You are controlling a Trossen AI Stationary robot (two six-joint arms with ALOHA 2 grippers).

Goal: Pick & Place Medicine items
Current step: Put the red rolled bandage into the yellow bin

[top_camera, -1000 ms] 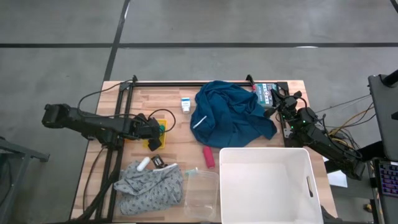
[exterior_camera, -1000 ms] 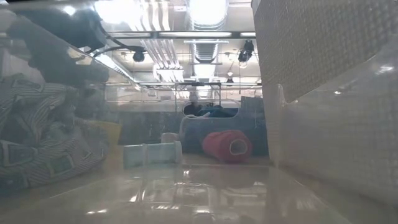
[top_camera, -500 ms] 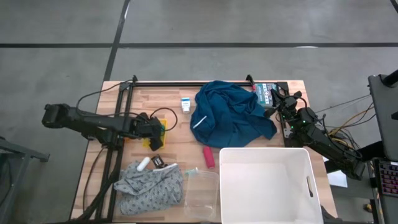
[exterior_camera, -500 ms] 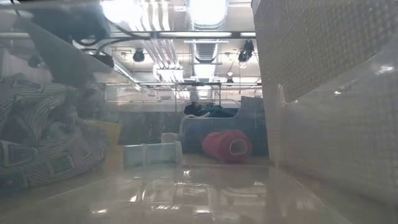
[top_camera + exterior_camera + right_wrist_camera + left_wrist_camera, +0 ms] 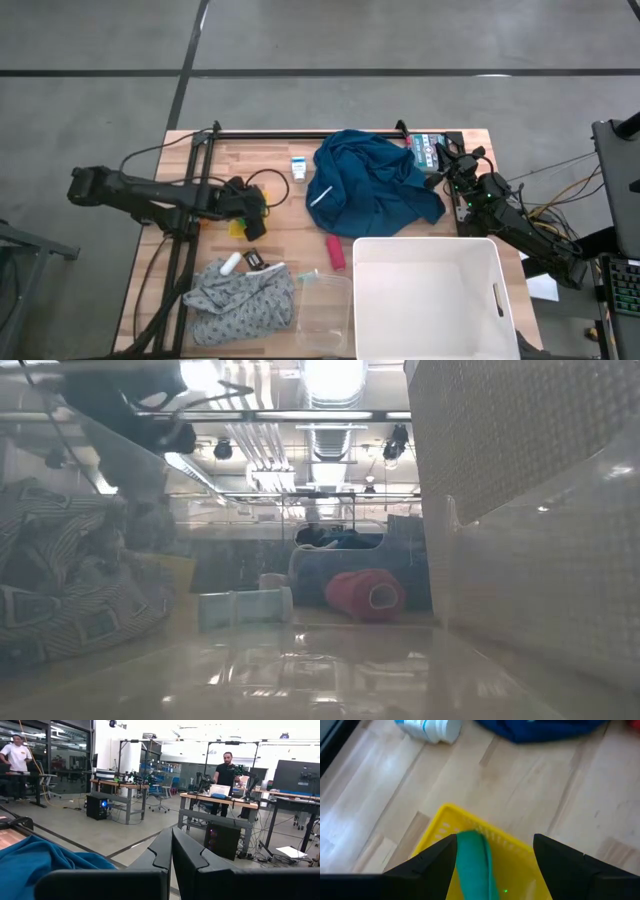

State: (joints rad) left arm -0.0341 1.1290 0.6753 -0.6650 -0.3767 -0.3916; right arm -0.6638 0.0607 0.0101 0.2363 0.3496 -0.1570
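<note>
The medicine item I can make out is a small white bottle with blue print (image 5: pixel 298 168), lying on the wood near the far edge; it also shows in the left wrist view (image 5: pixel 427 727). My left gripper (image 5: pixel 250 222) hangs open over a yellow basket (image 5: pixel 470 827) that has a green thing in it. Its fingers stand either side of the green thing, and I cannot tell whether they touch anything. My right gripper (image 5: pixel 171 855) is shut and waits at the table's far right corner (image 5: pixel 445 160), pointing out into the room.
A blue cloth (image 5: pixel 370 190) lies heaped in the far middle. A large white bin (image 5: pixel 430 300) fills the near right, with a clear container (image 5: pixel 325 305) and a grey patterned cloth (image 5: pixel 240 300) to its left. A red tube (image 5: pixel 335 252) lies between the cloth and the bin.
My left gripper has risen from the yellow basket and tipped a little. Less of the basket now shows beneath it in the high view.
</note>
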